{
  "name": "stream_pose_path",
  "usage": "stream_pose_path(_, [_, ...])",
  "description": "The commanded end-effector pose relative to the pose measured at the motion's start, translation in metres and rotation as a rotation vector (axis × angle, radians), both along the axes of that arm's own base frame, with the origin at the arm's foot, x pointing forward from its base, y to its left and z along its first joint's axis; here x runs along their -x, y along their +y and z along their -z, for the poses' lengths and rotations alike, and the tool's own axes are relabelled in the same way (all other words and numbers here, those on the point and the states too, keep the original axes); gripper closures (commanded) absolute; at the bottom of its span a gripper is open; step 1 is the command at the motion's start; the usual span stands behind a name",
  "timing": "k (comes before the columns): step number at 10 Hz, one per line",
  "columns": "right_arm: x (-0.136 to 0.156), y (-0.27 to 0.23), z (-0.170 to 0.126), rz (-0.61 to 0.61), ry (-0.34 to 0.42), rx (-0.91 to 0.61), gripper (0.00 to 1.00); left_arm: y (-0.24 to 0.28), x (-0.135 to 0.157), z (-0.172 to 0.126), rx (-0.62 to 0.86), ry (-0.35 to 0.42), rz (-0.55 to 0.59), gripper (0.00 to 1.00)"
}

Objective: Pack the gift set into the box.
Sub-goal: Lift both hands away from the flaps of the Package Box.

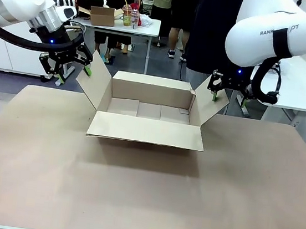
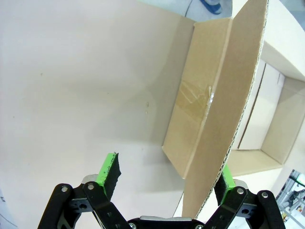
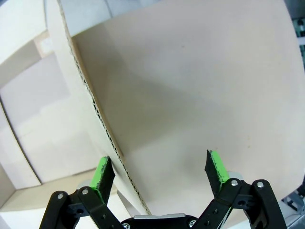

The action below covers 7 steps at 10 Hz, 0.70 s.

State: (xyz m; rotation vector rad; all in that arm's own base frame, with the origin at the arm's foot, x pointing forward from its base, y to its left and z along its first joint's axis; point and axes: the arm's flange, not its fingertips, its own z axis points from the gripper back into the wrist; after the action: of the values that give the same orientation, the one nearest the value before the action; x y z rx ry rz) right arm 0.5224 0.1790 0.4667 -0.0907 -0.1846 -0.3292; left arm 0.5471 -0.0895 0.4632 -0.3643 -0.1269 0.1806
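Fingers (image 2: 108, 171) spread wide on the left gripper (image 1: 74, 73), pinching nothing. Same wide spread on the right gripper (image 1: 228, 99), likewise closed on nothing.

At the centre of it all, the box (image 1: 148, 114): resting on the table (image 1: 131, 201), toward the far half and roughly midway between the arms. Open at the top, with plain cardboard floor panels and their seams on show inside. Near flap (image 1: 146, 130) folded forward and down toward the robot's side. Left flap (image 1: 94, 82) and right flap (image 1: 210, 102) both angled up and outward.

Around the left flap's upper edge, the left gripper (image 2: 167, 177), one green pad on either side of the cardboard. In the left wrist view, corrugated edge running down between the pads, close against one of them and well clear of the other. Contact impossible to judge.

Around the right flap, the right gripper (image 3: 158, 171) in the mirror pose. In the right wrist view, flap edge just beside one pad, wide gap to the other.

Farther off, past the table's far edge, a white side table (image 1: 146, 31) with a small brown carton (image 1: 102, 16) and drink cups (image 1: 129, 16). Behind that, several people (image 1: 177, 8) standing.
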Motion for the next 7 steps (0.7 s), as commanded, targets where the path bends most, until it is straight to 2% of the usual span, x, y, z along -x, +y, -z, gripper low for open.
stream_pose_path(1, [-0.0034,0.0016,-0.0020,0.022,-0.005,0.023,0.00,-0.0004,0.0007,-0.0020,-0.013,0.001,-0.014,0.00])
stream_pose_path(7, [-0.0034,0.0016,-0.0020,0.022,-0.005,0.023,0.00,-0.0004,0.0007,-0.0020,-0.013,0.001,-0.014,0.00])
